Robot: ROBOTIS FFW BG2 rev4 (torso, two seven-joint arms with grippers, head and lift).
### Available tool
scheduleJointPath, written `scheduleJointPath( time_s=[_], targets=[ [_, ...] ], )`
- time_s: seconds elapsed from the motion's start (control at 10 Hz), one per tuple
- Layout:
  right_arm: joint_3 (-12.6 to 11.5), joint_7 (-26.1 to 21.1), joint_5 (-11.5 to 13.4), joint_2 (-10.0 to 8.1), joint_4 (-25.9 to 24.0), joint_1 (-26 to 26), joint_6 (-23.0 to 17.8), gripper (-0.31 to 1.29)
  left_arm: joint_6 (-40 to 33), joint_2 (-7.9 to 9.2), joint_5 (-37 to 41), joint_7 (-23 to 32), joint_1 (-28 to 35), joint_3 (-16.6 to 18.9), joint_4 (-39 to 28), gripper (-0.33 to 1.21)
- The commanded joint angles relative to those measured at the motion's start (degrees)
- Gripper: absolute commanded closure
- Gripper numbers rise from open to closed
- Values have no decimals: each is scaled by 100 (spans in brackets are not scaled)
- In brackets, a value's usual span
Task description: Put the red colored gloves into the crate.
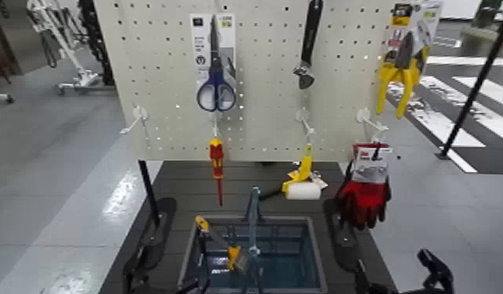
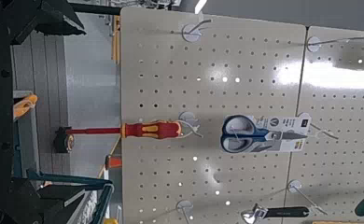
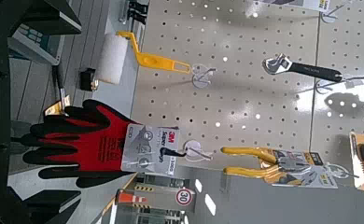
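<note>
You have the red colored gloves [image 1: 366, 199] still to lift off: they hang by their white-and-red header card [image 1: 372, 163] from a hook at the lower right of the pegboard [image 1: 262, 86], fingers pointing down. Your right gripper [image 1: 397, 266] is below and in front of them, its jaws spread wide with nothing between them – the gloves are near, but your jaws have no hold on them

Your left gripper [image 1: 167, 270] is low by the left side of the crate [image 1: 310, 234], and its jaws are spread too, empty as far as you can see in the wrist view. The crate sits on the dark floor panel [image 1: 174, 176] beneath the board, central handle upright, with a yellow-handled brush [image 1: 217, 241] lying inside, left of that handle

Above the crate, you can see the red-and-yellow screwdriver [image 1: 217, 168] hanging from the left hook, and the paint roller [image 1: 303, 189] from the middle one (yellow handle, white sleeve). Higher up you have blue-handled scissors [image 1: 215, 86] on the left, an adjustable wrench [image 1: 307, 55] in the middle – and yellow-handled pliers [image 1: 401, 74] on the right, above the gloves
</note>
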Motion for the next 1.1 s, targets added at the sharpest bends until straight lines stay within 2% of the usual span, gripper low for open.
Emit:
scheduleJointPath(
  time_s=[0.1,0.4,0.5,0.6,0.7,0.8,0.9,1.0,1.1],
  targets=[
    [0,9,-9,-47,-17,0,35,6,-1,-483,-3,-2,9,6,8,10],
    [-88,88,-44,-21,-114,-44,185,6,-27,-483,6,-2,9,6,17,10],
    [-158,299,-62,-4,-122,-105,272,6,-27,-492,6,-2,9,6,17,10],
    [-211,413,-132,-4,-131,-176,343,6,-27,-492,6,-2,9,6,17,10],
    [-351,528,-396,-4,-157,-246,598,6,-27,-501,6,-2,18,6,17,10],
    [-606,730,-562,5,-131,-430,765,6,-27,-518,6,-11,9,6,25,10],
    [-1054,1389,-694,49,-114,-720,1160,7,-27,-518,6,-11,9,-12,25,10],
    [-1380,1872,-896,49,-61,-993,1573,9,-19,-518,14,-11,9,-21,34,10],
    [-1617,2286,-976,23,27,-1318,1986,8,-10,-518,14,-11,1,-38,34,10]
  ],
)
